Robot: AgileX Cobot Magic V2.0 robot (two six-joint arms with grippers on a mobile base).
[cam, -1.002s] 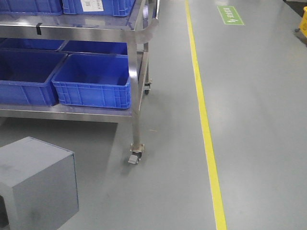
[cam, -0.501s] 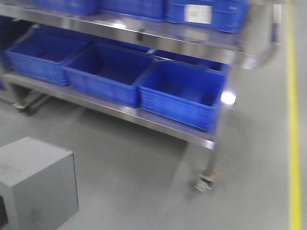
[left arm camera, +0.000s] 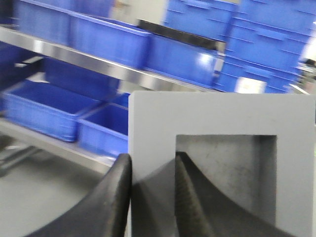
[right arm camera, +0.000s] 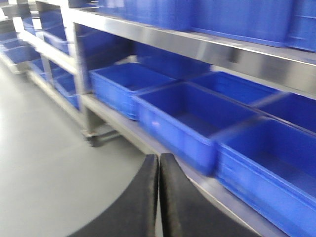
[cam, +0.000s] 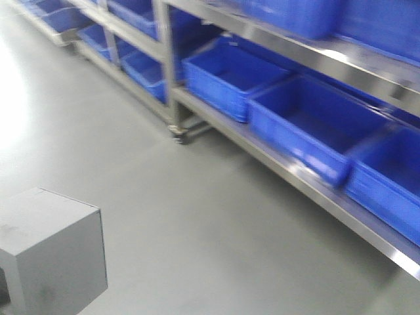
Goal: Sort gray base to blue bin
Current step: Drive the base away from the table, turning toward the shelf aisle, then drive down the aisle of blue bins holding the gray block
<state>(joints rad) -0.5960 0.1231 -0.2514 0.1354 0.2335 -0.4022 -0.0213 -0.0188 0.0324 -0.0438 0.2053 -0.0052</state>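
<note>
The gray base (cam: 52, 252) fills the lower left of the front view as a plain matte block. In the left wrist view the gray base (left arm camera: 222, 118) shows its face with the square recess. My left gripper (left arm camera: 153, 163) is shut on the wall of the gray base, one finger outside and one inside the recess. My right gripper (right arm camera: 158, 160) is shut with nothing between its black fingers. Several blue bins sit on the steel rack; one blue bin (cam: 308, 125) stands open on the lower shelf, also seen as the blue bin (right arm camera: 192, 118) ahead of the right wrist.
A long steel rack (cam: 262, 147) on castors runs from upper left to lower right, with an upper shelf (cam: 328, 59) carrying more blue totes. Gray floor (cam: 164, 216) lies between me and the rack. The views are motion-blurred.
The whole scene has swung: the rack end, its castor and the yellow floor line have left the view, and a long row of bins now runs diagonally. The gray base stays put in the frame.
</note>
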